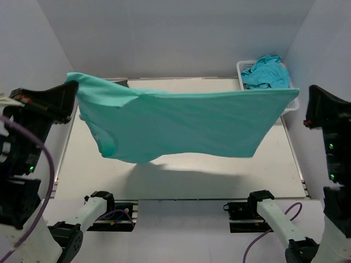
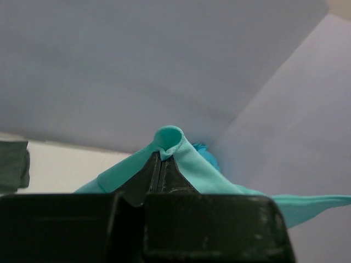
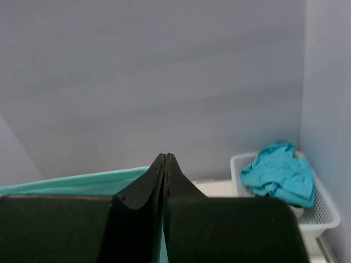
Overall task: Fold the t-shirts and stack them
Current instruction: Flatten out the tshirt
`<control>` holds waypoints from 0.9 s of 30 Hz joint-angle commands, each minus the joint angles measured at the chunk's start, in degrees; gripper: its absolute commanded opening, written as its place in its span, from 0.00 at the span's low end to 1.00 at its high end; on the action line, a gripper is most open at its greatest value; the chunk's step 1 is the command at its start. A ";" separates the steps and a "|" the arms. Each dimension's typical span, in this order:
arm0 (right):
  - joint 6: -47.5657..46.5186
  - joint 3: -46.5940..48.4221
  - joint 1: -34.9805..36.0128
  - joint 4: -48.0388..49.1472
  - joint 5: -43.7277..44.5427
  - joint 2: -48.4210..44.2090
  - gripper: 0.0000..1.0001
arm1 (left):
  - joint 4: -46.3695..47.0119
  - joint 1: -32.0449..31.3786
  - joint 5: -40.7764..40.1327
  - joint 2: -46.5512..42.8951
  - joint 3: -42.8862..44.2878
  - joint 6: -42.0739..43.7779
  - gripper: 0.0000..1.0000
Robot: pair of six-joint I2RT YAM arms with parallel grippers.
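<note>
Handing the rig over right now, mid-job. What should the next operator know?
Both shut: left gripper pinches an edge of the teal t-shirt, right gripper is empty.
It hangs spread in the air above the table, unfolded.
One dark folded shirt lies on the table's far side.
A crumpled blue garment sits in the basket, far right.
Left: lay down, fold and stack the teal one, probably then the basket's.

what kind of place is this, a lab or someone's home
Most likely a robot lab test cell: plain white walls box in a table, two robot arms are bolted at its edge, and a teal t-shirt hangs stretched between them.
</note>
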 commanded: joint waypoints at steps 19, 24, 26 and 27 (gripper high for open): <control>3.78 -11.85 -0.07 -0.38 -6.11 -6.66 0.00 | 8.28 0.85 18.43 -2.85 -18.38 -3.00 0.00; 4.76 -20.93 -0.07 2.53 -12.26 -4.21 0.00 | 20.31 0.85 25.99 1.19 -32.69 -5.89 0.00; 5.19 -25.14 -0.07 3.58 -14.20 -2.72 0.00 | 24.18 -0.38 28.19 4.34 -36.23 -7.12 0.00; 5.37 -26.29 -0.24 4.02 -15.42 -2.27 0.00 | 28.72 -0.38 29.59 5.67 -39.64 -8.17 0.00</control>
